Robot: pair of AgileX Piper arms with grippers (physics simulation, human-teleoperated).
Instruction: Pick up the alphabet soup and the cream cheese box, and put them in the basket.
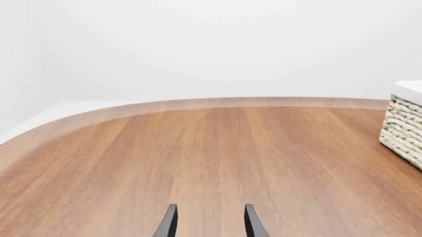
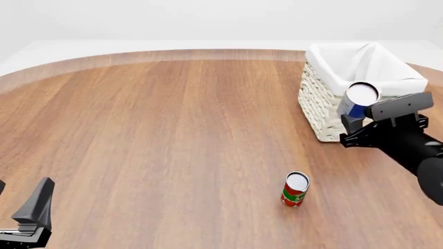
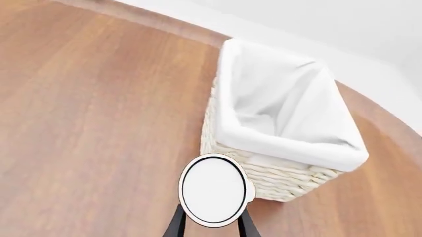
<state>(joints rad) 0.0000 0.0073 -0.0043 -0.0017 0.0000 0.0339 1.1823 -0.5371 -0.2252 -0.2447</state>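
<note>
R gripper (image 2: 354,120) is holding the alphabet soup (image 2: 359,99) up off the table (image 2: 173,135), fingers pinching the can's sides. In front view the can is sitting in front of the basket's near wall, silvery-white top facing the cam, blue label showing below it. R wrist view: the can top (image 3: 213,190) is filling the space betw. the two dark fingers (image 3: 175,226), w/ the basket (image 3: 264,180) just beyond it, white cloth lining folded over the rim.

Basket (image 2: 322,101) is standing at the table's far R side. A red and green can (image 2: 295,190) is standing upright on the table, nearer the cam, well apart from the basket.

L gripper (image 1: 209,222) is hovering low at near L, fingers spread w/ nothing betw. them; a corner of the basket (image 1: 402,126) is showing in its view.

Cream cheese box isn't showing in any view.
</note>
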